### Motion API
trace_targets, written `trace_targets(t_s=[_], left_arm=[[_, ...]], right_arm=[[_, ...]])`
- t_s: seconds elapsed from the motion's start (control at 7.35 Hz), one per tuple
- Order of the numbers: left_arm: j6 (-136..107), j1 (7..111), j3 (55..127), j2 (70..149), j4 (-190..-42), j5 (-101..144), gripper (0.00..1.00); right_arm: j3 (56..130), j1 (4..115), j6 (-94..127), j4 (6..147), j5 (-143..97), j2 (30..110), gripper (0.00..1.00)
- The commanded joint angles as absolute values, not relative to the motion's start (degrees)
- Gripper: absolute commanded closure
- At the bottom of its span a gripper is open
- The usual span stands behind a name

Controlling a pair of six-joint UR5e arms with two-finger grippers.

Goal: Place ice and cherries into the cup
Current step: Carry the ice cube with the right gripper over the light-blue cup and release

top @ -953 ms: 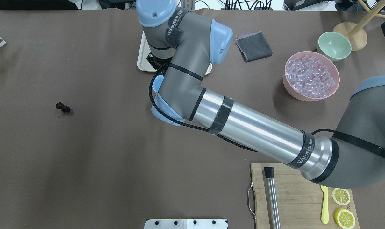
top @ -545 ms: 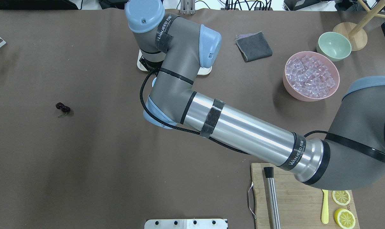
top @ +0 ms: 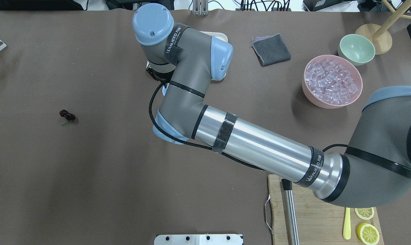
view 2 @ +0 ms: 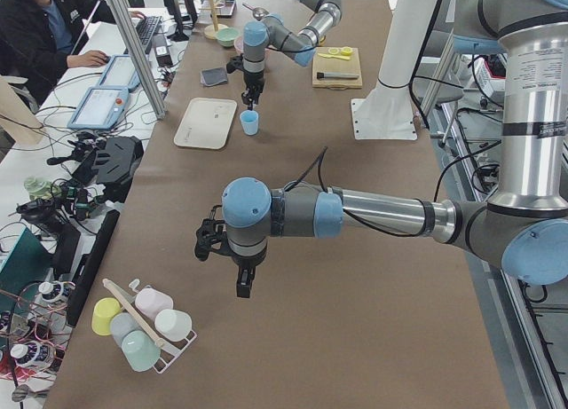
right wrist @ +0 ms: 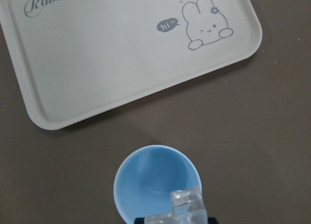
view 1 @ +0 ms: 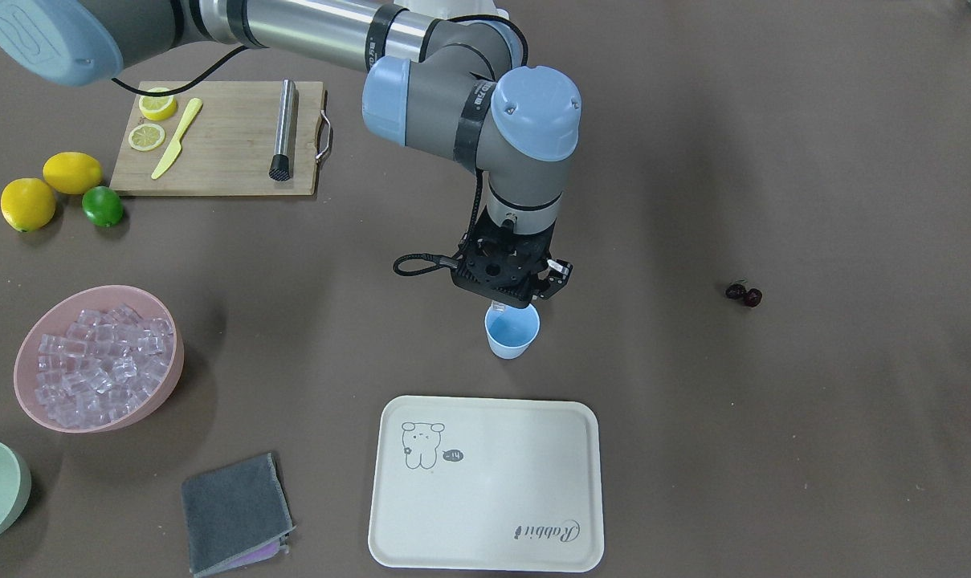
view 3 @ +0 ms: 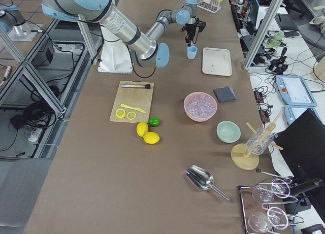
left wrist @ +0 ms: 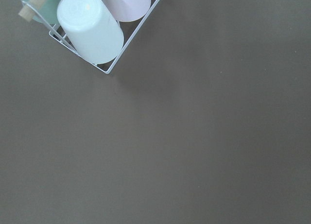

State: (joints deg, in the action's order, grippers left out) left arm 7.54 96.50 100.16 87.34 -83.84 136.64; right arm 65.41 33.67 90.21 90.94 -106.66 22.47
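The overhead view hides the right gripper (view 1: 501,303) behind the arm's own wrist. The front-facing view shows it pointing straight down just above the cup (view 1: 512,333). The right wrist view adds the detail: a few clear, glassy ice cubes are pinched in the narrow gap between the fingers, over the cup's near rim and not touching it. The cup is smooth light-blue plastic, round-rimmed and tapered, standing upright on the brown table cover. A cream tray (right wrist: 97,54) with rounded corners and a printed rabbit lies just beyond the cup, away from the robot. The glossy dark cherries (view 1: 744,294), joined as a pair, lie well apart from the cup on the robot's left. A pink bowl (view 1: 168,385) heaped with ice cubes (view 1: 99,361) sits well apart from the cup on the robot's right. The left gripper (view 2: 243,287) shows only in the left side view, far from the cup, and whether it is open or closed cannot be told.
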Motion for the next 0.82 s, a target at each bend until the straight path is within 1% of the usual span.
trace_targets(t_s=[0.0,0.27,0.41,0.68], left_arm=[[7.6,96.5,100.1,87.5,-83.8,136.6,0.02],[7.6,96.5,100.1,87.4,-83.9,136.7,0.02],[7.6,96.4,99.9,87.5,-83.9,136.7,0.02],[7.6,96.5,100.3,87.5,-83.9,136.7,0.02]], right_arm=[[65.5,33.8,89.1,90.9,-106.7,22.4,0.03],[66.0,34.4,89.0,91.1,-107.7,22.6,0.02],[67.7,35.2,87.6,91.6,-109.4,23.8,0.02],[76.8,36.6,83.1,94.9,-110.4,31.0,0.02]])
